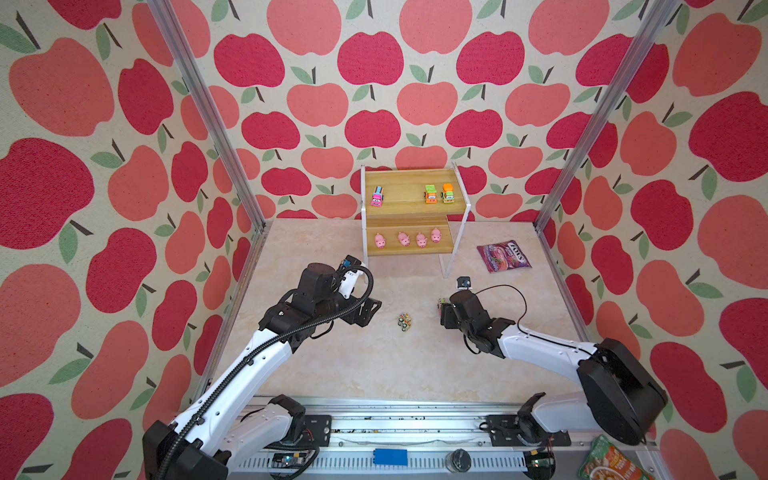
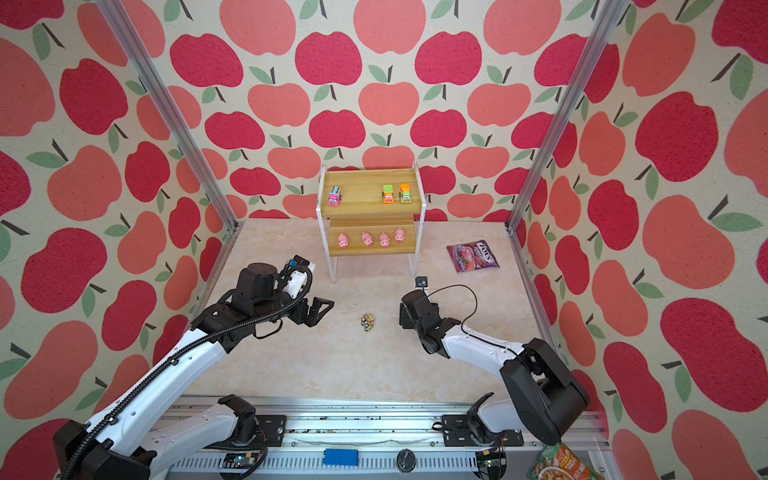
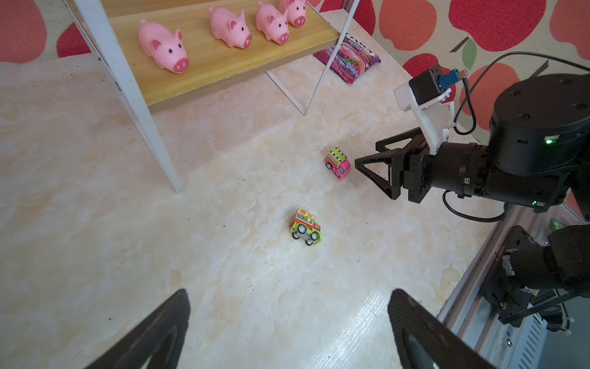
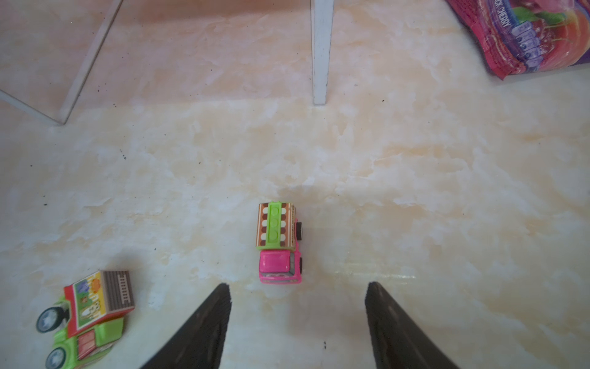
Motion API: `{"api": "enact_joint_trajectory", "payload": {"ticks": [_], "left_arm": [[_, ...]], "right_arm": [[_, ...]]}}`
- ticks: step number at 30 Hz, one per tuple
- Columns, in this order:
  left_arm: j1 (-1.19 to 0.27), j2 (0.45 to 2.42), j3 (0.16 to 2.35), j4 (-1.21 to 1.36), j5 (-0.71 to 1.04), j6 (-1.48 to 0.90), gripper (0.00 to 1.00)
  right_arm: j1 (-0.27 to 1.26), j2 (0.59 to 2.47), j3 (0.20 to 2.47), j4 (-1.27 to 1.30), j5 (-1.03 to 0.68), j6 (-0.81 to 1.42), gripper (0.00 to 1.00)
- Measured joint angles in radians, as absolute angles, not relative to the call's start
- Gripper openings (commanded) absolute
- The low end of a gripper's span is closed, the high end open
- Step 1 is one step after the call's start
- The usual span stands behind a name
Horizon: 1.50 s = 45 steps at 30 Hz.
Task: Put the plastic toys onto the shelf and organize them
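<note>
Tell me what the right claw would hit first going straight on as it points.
Likely the pink truck: it stands on the table straight ahead of the open right claw, not touching it. Nothing shows between them.

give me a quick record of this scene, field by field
upper tier of shelf: three toy cars
lower tier: four pink pigs
table: green car on its side, pink car upright, purple candy bag
left gripper: open, empty, above the table
right gripper: open, empty, just short of the pink car
not yet shelved: green car, pink car
</note>
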<state>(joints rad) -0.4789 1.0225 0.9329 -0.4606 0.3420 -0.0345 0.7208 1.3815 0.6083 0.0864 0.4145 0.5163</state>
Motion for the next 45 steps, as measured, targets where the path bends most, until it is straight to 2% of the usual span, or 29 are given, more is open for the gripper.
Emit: {"api": "enact_joint_trajectory", "payload": {"ticks": [17, 26, 33, 38, 45], "left_arm": [[-0.438, 1.021, 0.919, -0.433, 0.371, -0.035, 0.99], [-0.429, 1.021, 0.917, -0.425, 0.375, -0.035, 0.99], [-0.426, 1.021, 0.915, -0.419, 0.375, -0.035, 0.99], [-0.423, 1.021, 0.915, -0.418, 0.375, -0.035, 0.99], [-0.42, 1.021, 0.915, -0.417, 0.375, -0.035, 0.99]], "right_arm": [[0.674, 1.56, 0.686, 0.128, 0.297, 0.408, 0.65], [0.651, 1.609, 0.697, 0.147, 0.292, 0.389, 0.54], [0.648, 1.646, 0.725, 0.169, 0.265, 0.381, 0.38], [0.648, 1.663, 0.735, 0.168, 0.244, 0.382, 0.38], [0.648, 1.653, 0.737, 0.155, 0.234, 0.381, 0.28]]}}
